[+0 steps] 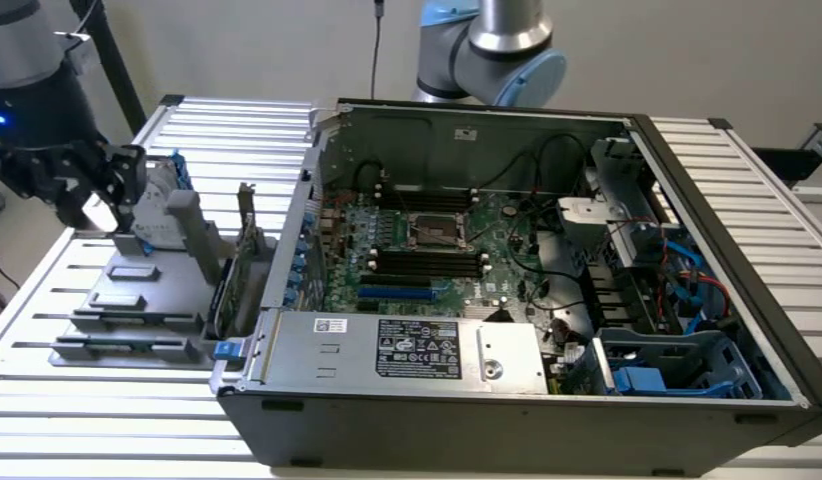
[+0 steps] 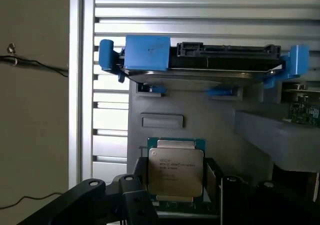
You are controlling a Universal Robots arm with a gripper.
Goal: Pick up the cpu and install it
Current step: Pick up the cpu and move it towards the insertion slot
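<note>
Open PC case sits on slatted table, motherboard exposed inside. At the exterior view's left, just beside the case, grey parts holder w/ hard drive in blue rails standing at its far end. Gripper hangs over the holder – jaws set wide, one finger on each side edge of the cpu. Chip is clamped between them, silver top facing the wrist cam, above the holder & well apart from the case.

Silver arm, pale-blue joint caps, black tool
</note>
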